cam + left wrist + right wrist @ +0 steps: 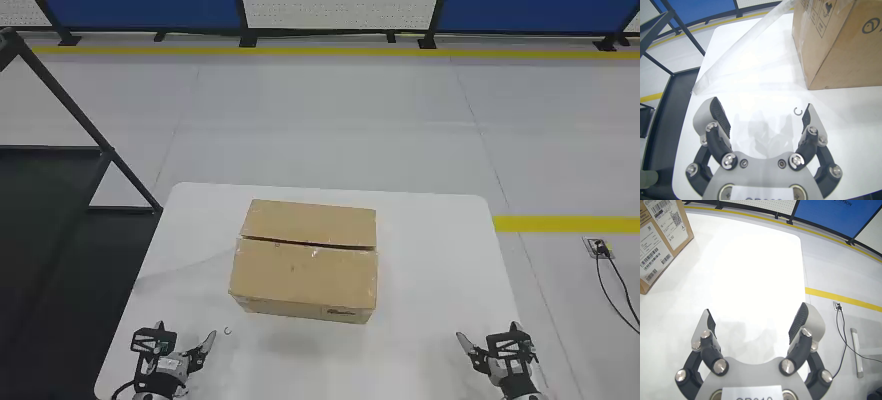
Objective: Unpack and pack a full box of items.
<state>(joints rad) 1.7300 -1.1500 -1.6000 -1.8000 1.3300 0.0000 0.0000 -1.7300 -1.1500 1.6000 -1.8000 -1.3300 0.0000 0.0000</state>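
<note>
While the box (306, 262) sits shut in the middle of the table (430, 300), both arms wait at the near edge, so I judge the unpacking half has not yet begun. The left gripper (762, 106) has its jaws spread wide and holds nothing. The box stands ahead of it and off toward the other arm, well apart from its fingertips. A small C-shaped ring (798, 111) lies on the table just beside the finger nearer the box, and what looks like a sheet of clear film (738, 62) runs across the table ahead of it toward the box's side. The right gripper (755, 309) is also wide and empty, with the box's labelled end ahead and inward of it, well apart.

The top flaps meet along a seam across the lid, where a thin dark gap shows. The next move probably calls for both grippers to go forward and up above the lid. One would then work a fingertip into that seam to lift a flap while the other steadies the box against sliding
</note>
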